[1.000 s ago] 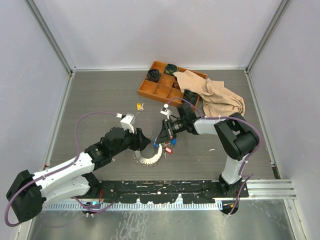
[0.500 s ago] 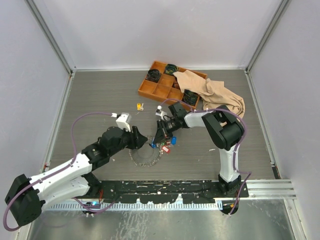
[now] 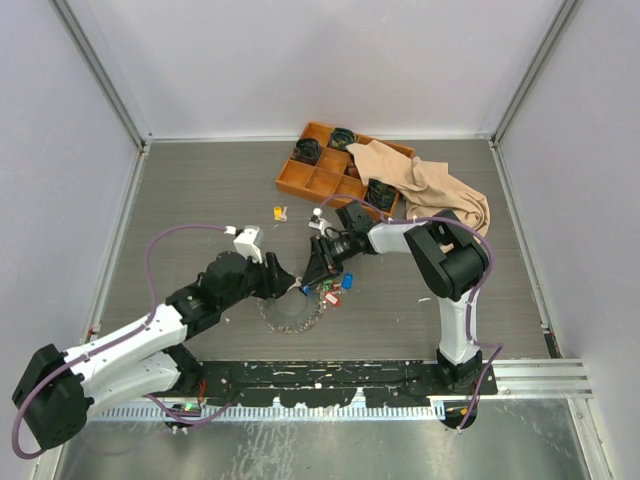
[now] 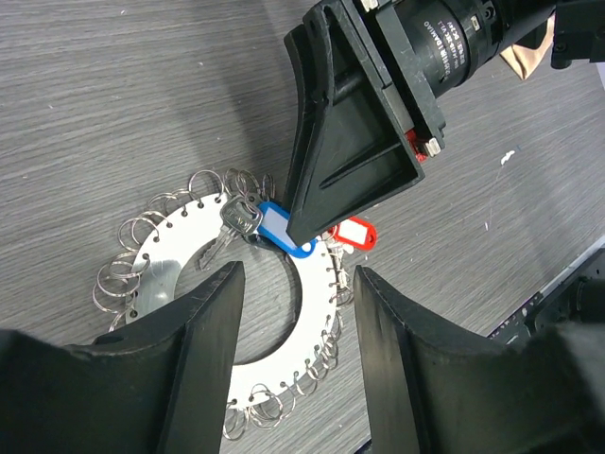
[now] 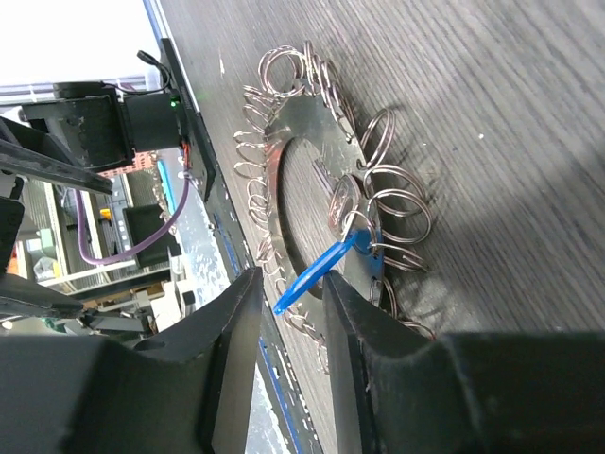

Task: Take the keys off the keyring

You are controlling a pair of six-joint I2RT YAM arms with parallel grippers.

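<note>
The orange tray [image 3: 322, 182] sits at the back of the table [image 3: 200, 200]. Three of its compartments each hold a dark round thing [image 3: 307, 150], can't tell what they are. A beige cloth [image 3: 440, 195] is flopped over the tray's right end, so whatever's under there is hidden.

The keyring [image 4: 180, 274], a flat pale disc with loads of little wire rings round the rim, lies flat on the table near the front, between the two grippers. One silver key [image 4: 241, 216] with a blue tag [image 4: 284, 230] lies on its edge, and a red tag [image 4: 352, 234] is just beside that.

The right gripper [image 5: 291, 276] is tipped down onto the ring's far side. Its jaws are a little apart with the blue tag in the gap, not visibly clamped. The left gripper [image 4: 298, 279] hangs over the disc with its jaws wider apart, holding nothing.
</note>
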